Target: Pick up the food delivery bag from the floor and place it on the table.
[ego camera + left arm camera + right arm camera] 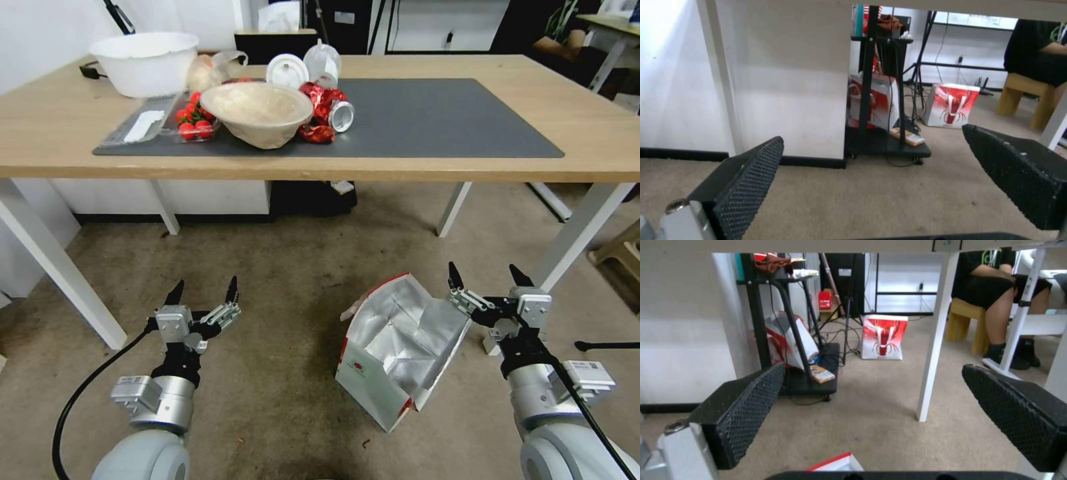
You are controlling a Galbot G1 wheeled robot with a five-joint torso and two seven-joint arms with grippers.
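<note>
The food delivery bag (397,350) lies tipped on the floor (280,280), its open mouth showing silver foil lining, with white and red sides and a small red logo. A red-edged corner of the bag (835,464) peeks in at the right wrist view. My right gripper (485,277) hangs open just to the right of the bag's mouth, not touching it. My left gripper (204,291) is open over bare floor, well to the left of the bag. Beyond both stands the table (467,167) with its dark grey mat (440,117).
On the mat's left part sit a beige bowl (257,112), strawberries (193,120), a crushed red can (330,110) and lids. White table legs (60,267) (933,340) stand left and right. A black cart (880,100) and a red-white bag (884,336) are behind.
</note>
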